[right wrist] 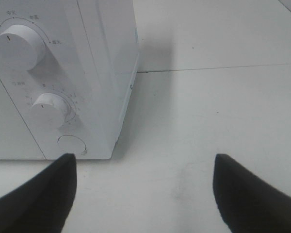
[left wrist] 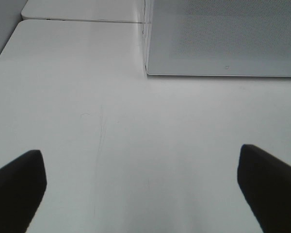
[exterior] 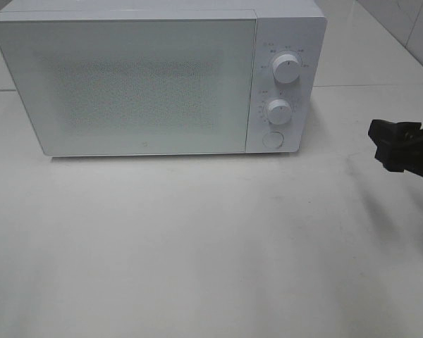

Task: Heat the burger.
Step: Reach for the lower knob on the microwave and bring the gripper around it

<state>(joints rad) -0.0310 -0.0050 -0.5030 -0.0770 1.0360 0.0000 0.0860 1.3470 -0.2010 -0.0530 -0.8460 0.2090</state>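
Exterior high: white microwave (exterior: 158,81) fills the upper left to centre, door (exterior: 123,88) shut. Any sign of the burger? (M.)

None in any view. It is not on the counter (exterior: 197,246) as far as the cameras cover. The door panel is pale dotted mesh and I can't see through it, so whether it sits inside I cannot tell. (K.)

Hands? (M.)

Noted the right hand (right wrist: 144,162) open, fingers apart, nothing between. In exterior high it sits at the right edge, mid-height, apart from the control panel. Noted the left hand (left wrist: 140,149) spread wide and empty over counter, microwave's front corner ahead of it. It is out of the exterior high frame. (K.)

Step? (M.)

Judgement only: either opening up to load, or setting the heat, depending on where the burger is. The right wrist camera looks at the upper dial (exterior: 287,67), lower dial (exterior: 278,111) and round button (exterior: 272,139). The next move calls for closing onto a dial squarely, or a fingertip press on the button if that frees the door, which is a guess. (K.)

Writing? (M.)

Small grey characters and ticks ring both dials, too blurred to read. Tiny mark (left wrist: 226,67) on the door's lower edge, unreadable. No brand legible. (K.)
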